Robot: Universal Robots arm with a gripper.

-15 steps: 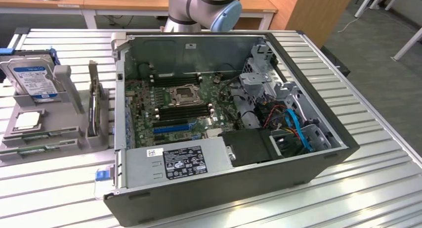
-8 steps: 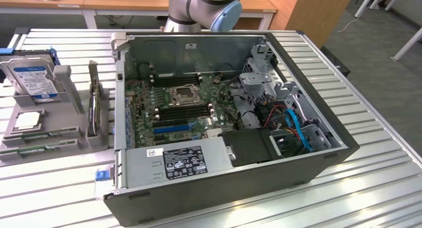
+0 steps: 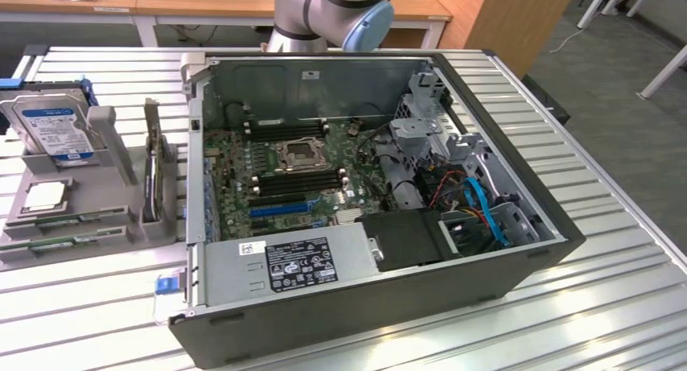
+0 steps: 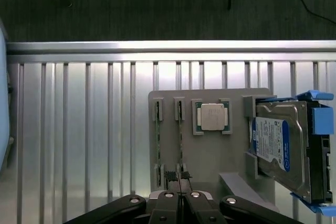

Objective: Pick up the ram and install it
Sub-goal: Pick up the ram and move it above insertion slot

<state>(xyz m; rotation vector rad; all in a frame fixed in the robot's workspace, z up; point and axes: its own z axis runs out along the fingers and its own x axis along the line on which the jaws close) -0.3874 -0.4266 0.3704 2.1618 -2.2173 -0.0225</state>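
Two ram sticks, thin green boards, stand on edge in the slots of a grey holder (image 4: pixel 210 156): one ram stick (image 4: pixel 181 140) and a second (image 4: pixel 158 140) beside it. In the exterior view they show as green strips (image 3: pixel 48 224) along the holder's near side (image 3: pixel 76 234). My gripper (image 4: pixel 180 195) is shut with nothing between its fingers, hanging well above the holder and in line with the end of the first stick. The open computer case (image 3: pixel 516 266) lies on the table, with black memory slots (image 3: pixel 301 180) beside the CPU socket (image 3: pixel 298 154).
The holder also carries a square silver CPU chip (image 4: pixel 212 116), a hard drive (image 4: pixel 281 150) in a blue frame and an upright expansion card (image 3: pixel 156 170). It sits on a slatted metal table (image 4: pixel 79 129) at the case's left in the exterior view. The arm's base (image 3: pixel 322 17) stands behind the case.
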